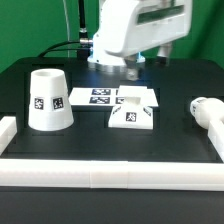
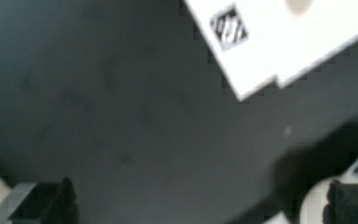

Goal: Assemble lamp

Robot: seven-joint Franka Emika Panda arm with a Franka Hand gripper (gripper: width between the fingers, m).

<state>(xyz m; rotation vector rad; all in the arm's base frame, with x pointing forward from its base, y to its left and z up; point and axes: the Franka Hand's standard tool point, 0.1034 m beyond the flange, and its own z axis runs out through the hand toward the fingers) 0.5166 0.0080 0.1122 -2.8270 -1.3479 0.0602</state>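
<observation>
The lamp's three white tagged parts lie apart on the black table. The tapered shade [image 1: 50, 99] stands at the exterior view's left. The flat square base [image 1: 133, 113] lies in the middle. The round-topped bulb post [image 1: 206, 111] lies at the right. My gripper [image 1: 130, 68] hangs above and behind the base, holding nothing. In the wrist view my gripper [image 2: 197, 205] is open wide, with a dark finger at each side [image 2: 41, 202], the right one over a white piece. A white tagged corner [image 2: 256, 45] shows there; I cannot tell which piece it is.
The marker board [image 1: 98, 96] lies flat just behind the base. A long white rail [image 1: 110, 172] runs along the table's front and up its left side. Black cables hang behind the arm.
</observation>
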